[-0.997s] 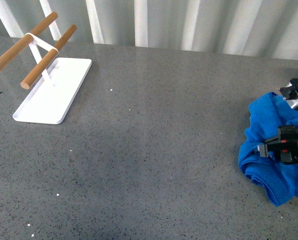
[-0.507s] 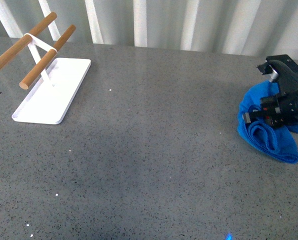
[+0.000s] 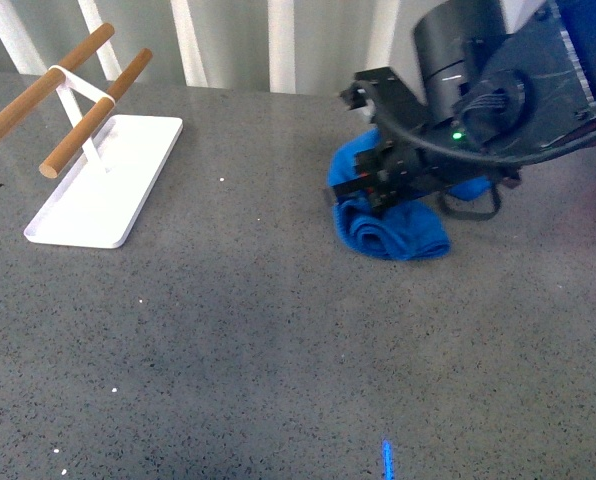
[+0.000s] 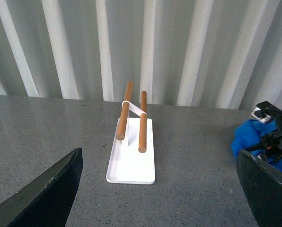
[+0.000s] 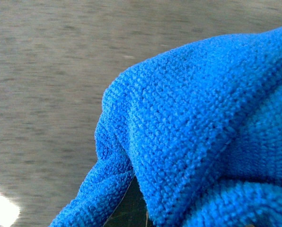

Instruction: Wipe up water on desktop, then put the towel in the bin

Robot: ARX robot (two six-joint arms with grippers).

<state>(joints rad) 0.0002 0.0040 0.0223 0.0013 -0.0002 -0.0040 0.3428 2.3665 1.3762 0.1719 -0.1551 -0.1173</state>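
The right pincer, clamped on the bunched towel, presses it onto the counter well to the right of the white tray, apparently for wiping contact; the left pincer faces the tray, spread apart and empty.

A white tray with 2 wooden bars stands on the grey worktop; the blue towel is well apart from it.
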